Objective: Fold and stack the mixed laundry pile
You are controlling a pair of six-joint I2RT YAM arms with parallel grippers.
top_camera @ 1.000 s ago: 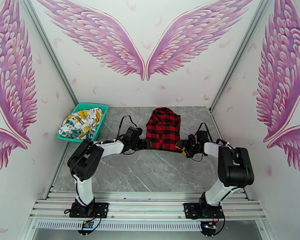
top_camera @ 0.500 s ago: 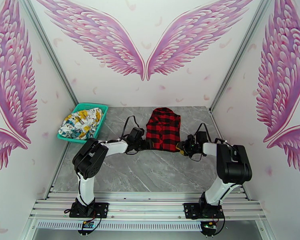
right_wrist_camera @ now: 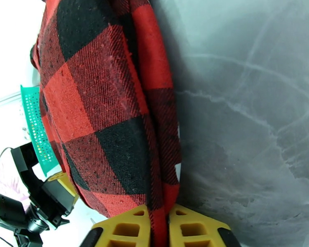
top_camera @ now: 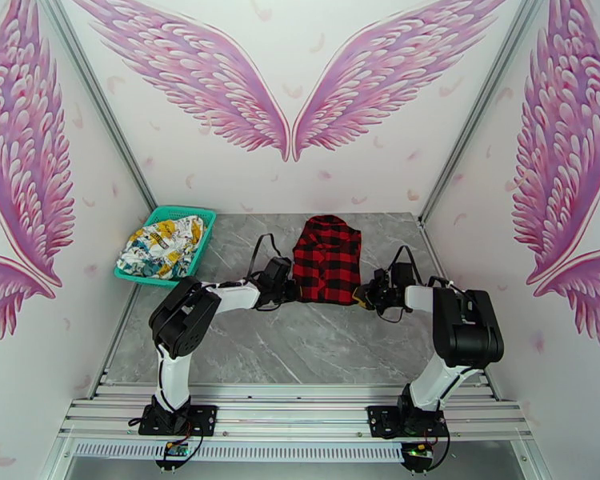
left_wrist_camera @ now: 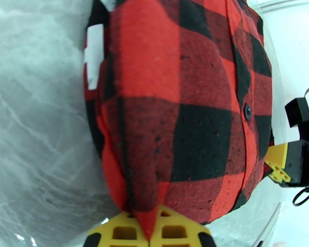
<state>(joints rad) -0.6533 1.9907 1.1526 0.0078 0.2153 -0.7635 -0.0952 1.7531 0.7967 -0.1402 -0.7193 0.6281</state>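
Note:
A red-and-black plaid garment (top_camera: 326, 258) lies flat on the grey marble table (top_camera: 300, 338), folded into a narrow shape. My left gripper (top_camera: 291, 291) is shut on its near left corner; in the left wrist view the plaid cloth (left_wrist_camera: 183, 112) is pinched between yellow fingertips (left_wrist_camera: 125, 231). My right gripper (top_camera: 363, 296) is shut on the near right corner, and the plaid fabric (right_wrist_camera: 113, 108) runs down between its yellow fingertips (right_wrist_camera: 195, 229). The white cartoon-print garment (top_camera: 162, 245) lies crumpled in the teal basket (top_camera: 204, 234).
The teal mesh basket stands at the table's back left, against the left wall. Walls with pink wing murals close in the table on three sides. Grey marble surface stretches between the garment and the arm bases (top_camera: 300, 418).
Both grippers have closed on the plaid garment's near corners. The left arm has shifted slightly right toward the cloth; the right gripper has edged in a little as well.

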